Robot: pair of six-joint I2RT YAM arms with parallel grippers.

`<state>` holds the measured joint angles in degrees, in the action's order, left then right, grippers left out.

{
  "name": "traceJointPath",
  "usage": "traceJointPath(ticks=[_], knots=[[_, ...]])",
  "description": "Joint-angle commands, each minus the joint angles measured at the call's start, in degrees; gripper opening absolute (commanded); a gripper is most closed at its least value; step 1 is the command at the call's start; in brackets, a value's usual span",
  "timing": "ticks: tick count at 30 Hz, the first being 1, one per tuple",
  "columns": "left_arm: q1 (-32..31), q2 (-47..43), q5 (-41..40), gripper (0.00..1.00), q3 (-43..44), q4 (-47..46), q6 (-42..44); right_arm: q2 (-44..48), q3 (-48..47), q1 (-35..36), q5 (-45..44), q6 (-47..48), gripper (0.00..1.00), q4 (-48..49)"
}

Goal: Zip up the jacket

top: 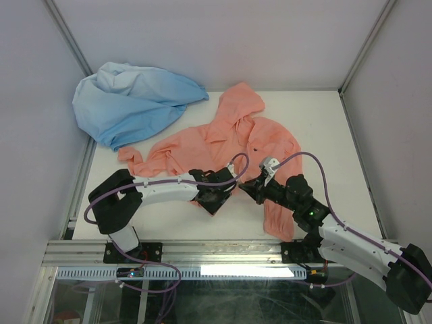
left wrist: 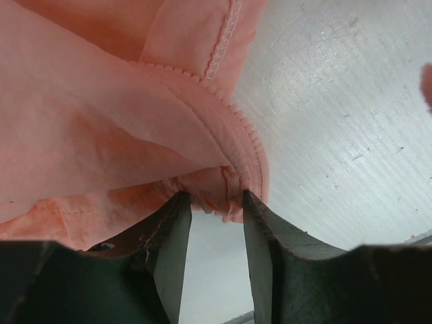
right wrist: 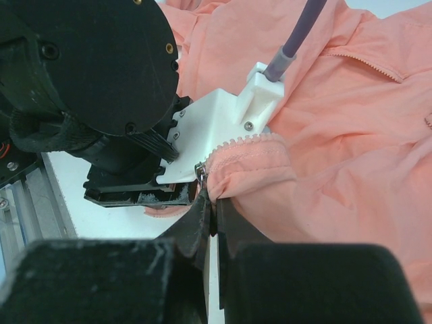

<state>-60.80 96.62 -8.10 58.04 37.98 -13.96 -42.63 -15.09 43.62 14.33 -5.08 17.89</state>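
The salmon-pink jacket (top: 263, 142) lies spread on the white table (top: 337, 128), hood toward the back and front open. My left gripper (top: 217, 197) is at the bottom hem of the jacket's left front panel. In the left wrist view the gripper (left wrist: 212, 197) is closing on the bunched hem (left wrist: 209, 185) beside the zip teeth (left wrist: 236, 121). My right gripper (top: 251, 187) faces it from the right. In the right wrist view the gripper (right wrist: 214, 202) is shut on the zip edge (right wrist: 250, 145) of the other panel, just below the metal slider (right wrist: 200, 171).
A light blue garment (top: 131, 101) is heaped at the back left, touching the jacket's sleeve. Grey walls close in the table on three sides. A metal rail (top: 202, 253) runs along the near edge. The left arm's black wrist (right wrist: 94, 67) sits close to my right fingers.
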Motion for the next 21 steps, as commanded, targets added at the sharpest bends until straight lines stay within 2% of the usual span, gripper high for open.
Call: traceJointPath(ticks=[1, 4, 5, 7, 9, 15, 21], knots=[[-0.4, 3.6, 3.0, 0.35, -1.7, -4.1, -1.2, 1.0, -0.1, -0.2, -0.8, -0.5, 0.00, 2.4], [-0.1, 4.5, 3.1, 0.26, -2.4, -5.2, -3.4, 1.3, -0.1, -0.3, -0.9, -0.5, 0.00, 2.3], [0.1, 4.2, 3.7, 0.22, -2.8, -5.8, -4.1, 1.4, 0.0, -0.3, -0.9, -0.5, 0.00, 2.2], [1.3, 2.4, 5.2, 0.06, -3.6, -7.3, -5.7, 1.6, 0.0, -0.3, -1.3, -0.6, 0.00, 2.0], [3.2, -0.8, 7.0, 0.00, -4.9, -9.0, -7.2, 1.8, -0.2, -0.2, -1.6, -0.7, 0.00, 1.6], [8.8, -15.0, 9.0, 0.00, -7.4, -12.8, -11.6, 2.1, -1.5, -0.3, -4.8, -2.1, 0.00, -0.7], [14.1, -28.3, 10.4, 0.00, -11.9, -22.5, -16.2, 2.9, -3.1, -0.4, -3.1, -3.2, 0.00, -1.2]])
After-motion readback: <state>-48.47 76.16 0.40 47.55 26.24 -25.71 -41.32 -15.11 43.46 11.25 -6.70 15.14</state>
